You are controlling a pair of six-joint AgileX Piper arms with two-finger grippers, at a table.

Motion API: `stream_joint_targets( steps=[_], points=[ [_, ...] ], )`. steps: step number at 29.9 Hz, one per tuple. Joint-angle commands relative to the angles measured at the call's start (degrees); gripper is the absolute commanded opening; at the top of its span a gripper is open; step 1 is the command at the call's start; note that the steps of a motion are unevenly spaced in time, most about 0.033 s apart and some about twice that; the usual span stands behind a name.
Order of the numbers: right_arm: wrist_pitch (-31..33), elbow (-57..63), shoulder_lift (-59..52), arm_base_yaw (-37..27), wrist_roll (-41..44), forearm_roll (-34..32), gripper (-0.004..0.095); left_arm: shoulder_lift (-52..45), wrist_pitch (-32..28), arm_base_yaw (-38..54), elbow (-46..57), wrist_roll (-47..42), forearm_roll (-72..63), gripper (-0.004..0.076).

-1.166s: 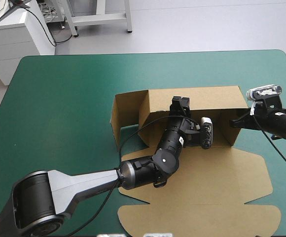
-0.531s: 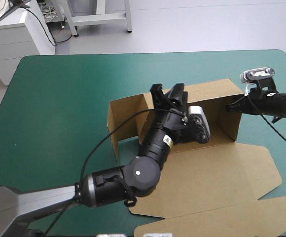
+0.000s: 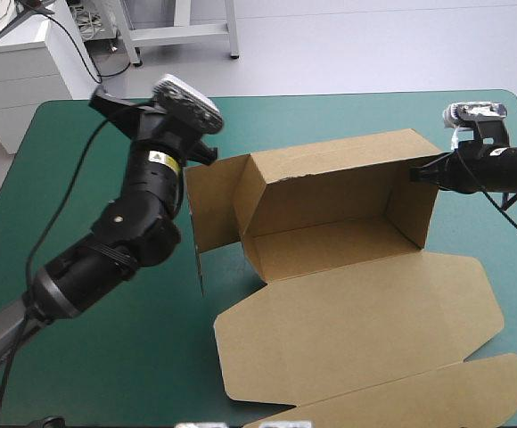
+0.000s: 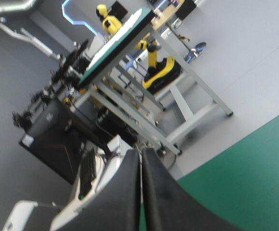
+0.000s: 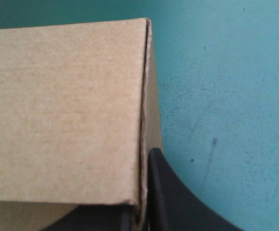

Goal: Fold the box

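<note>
You found the box [image 3: 330, 223] tipped on its side, open toward 6 o'clock, right of centre on the tabletop [image 3: 348, 125], lid [image 3: 356, 330] flat toward 6 o'clock; your right hand [image 3: 418, 175] gripped its 3 o'clock wall, fingers [image 5: 164, 195] nearly closed on the board; your left hand [image 4: 140, 152] hung high at the box's 10 o'clock, fingers pressed together, empty.

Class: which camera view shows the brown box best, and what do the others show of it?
The high view: nearly the whole box shows, tipped on its side, open toward 6 o'clock, lid flat. The right wrist view shows a broad panel and one wall's edge, pinched in the right gripper. The left wrist view shows none.
</note>
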Motion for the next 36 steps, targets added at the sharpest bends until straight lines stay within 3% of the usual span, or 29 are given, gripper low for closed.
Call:
stream_joint_targets(
  steps=[1,6,10,18,25,31,36],
  points=[
    [5.2,-1.8,-0.5,0.0,3.5,1.3,0.0003,-3.2,-3.6,9.0,-1.9,-0.9,-7.9,-0.0008],
    [9.4,-3.4,3.5,0.0,4.7,1.3,0.0004,-3.4,-4.0,23.3,-1.9,1.0,-25.4,-0.0008],
    [9.6,-7.3,7.7,2.0,5.9,-0.2,0.0003,-3.4,-5.6,33.4,-1.9,11.7,-44.0,-0.0008],
    [9.4,-21.8,21.2,12.3,10.7,-14.2,0.0005,-3.4,-3.4,42.7,-1.9,33.0,-75.1,-0.0008],
    [9.0,-33.4,30.9,18.5,11.2,-19.7,0.0005,-3.4,0.1,42.8,-1.9,34.2,-77.5,-0.0008],
    [8.1,-35.8,34.1,20.0,11.4,-21.2,0.0007,-3.4,1.5,42.8,-1.9,34.2,-77.4,-0.0008],
    [11.8,-35.9,33.5,19.9,11.7,-26.8,0.0086,-3.4,1.3,42.8,-1.9,34.2,-77.7,-0.0008]
  ],
)
